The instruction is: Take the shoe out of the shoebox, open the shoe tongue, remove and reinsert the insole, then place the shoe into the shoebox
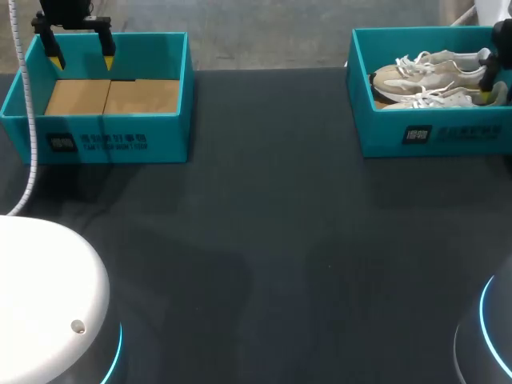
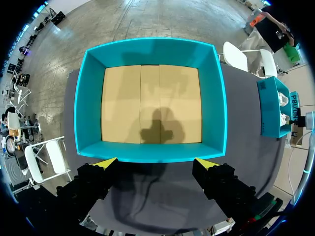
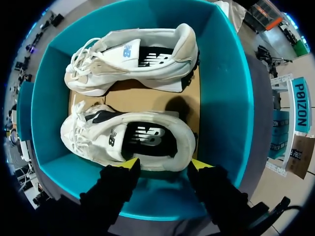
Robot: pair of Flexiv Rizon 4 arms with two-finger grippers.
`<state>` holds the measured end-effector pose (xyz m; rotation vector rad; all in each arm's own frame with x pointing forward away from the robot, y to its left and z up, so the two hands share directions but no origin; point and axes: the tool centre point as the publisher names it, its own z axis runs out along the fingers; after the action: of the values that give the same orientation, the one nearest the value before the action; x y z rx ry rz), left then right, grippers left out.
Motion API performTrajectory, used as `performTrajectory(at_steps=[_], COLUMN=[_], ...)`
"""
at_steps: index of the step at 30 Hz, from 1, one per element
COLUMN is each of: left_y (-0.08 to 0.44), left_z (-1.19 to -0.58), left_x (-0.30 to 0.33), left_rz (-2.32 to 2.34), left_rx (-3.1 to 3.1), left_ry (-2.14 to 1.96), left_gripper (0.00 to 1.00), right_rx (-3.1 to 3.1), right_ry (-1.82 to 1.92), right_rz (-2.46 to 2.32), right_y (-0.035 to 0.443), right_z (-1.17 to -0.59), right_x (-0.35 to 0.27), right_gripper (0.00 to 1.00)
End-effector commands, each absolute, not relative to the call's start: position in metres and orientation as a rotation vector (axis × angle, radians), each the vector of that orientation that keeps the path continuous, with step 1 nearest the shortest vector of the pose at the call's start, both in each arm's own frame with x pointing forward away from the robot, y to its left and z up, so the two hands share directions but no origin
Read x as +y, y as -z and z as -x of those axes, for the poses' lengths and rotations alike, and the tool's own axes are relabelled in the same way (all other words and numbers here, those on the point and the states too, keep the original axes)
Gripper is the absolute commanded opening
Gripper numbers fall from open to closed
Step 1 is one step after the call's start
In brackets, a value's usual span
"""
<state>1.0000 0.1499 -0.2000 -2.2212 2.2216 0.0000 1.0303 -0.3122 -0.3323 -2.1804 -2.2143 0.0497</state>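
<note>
Head view: on the dark table [image 1: 264, 240] stand two teal boxes, well apart. The left box [image 1: 120, 140] holds only its cardboard floor; the left gripper [image 1: 81, 58] hangs over its far rim, fingers spread wide, holding nothing. The right box [image 1: 448, 136] holds two pale shoes side by side; the right gripper [image 1: 493, 94] is down at their end of the box, by the view's edge, and from here I cannot tell how far apart its fingers stand.

Left wrist view: the left gripper [image 2: 156, 164] is wide open above the near wall of the left box [image 2: 152, 152]; nothing lies between the tips; the right box [image 2: 271, 110] shows off to one side.

Right wrist view: the right gripper [image 3: 164, 164] is partly open and grips nothing; its tips sit just beside the near shoe [image 3: 113, 142], at its collar; the far shoe [image 3: 113, 59] lies beyond, against the opposite wall of the right box [image 3: 224, 98].

The near shoe looks light; its upper is probably soft and will give, while sole and heel should be stiffer. The best hold seems the heel collar, one finger inside the opening and one outside. Loose laces may snag, and the thin insole will likely flop.
</note>
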Motion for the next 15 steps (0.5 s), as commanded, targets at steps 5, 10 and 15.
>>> performTrajectory(at_steps=[5, 10, 15], left_y=[0.200, 0.200, 0.200], left_z=[-1.000, -1.000, -1.000], left_x=[0.150, 0.150, 0.150], left_rz=[2.221, 2.221, 2.221], left_rx=[2.222, 2.222, 2.222], left_ry=[0.000, 0.000, 0.000], left_gripper=[1.00, 1.00, 1.00], right_rx=[-2.191, -2.179, -2.174], right_ry=[-0.081, -0.080, -0.085], right_rz=[2.158, 2.150, 2.138], right_y=[0.346, 0.351, 0.358], right_z=[-1.041, -1.040, -1.038], right_x=[-0.314, -0.316, -0.316], right_gripper=[0.75, 0.71, 0.72])
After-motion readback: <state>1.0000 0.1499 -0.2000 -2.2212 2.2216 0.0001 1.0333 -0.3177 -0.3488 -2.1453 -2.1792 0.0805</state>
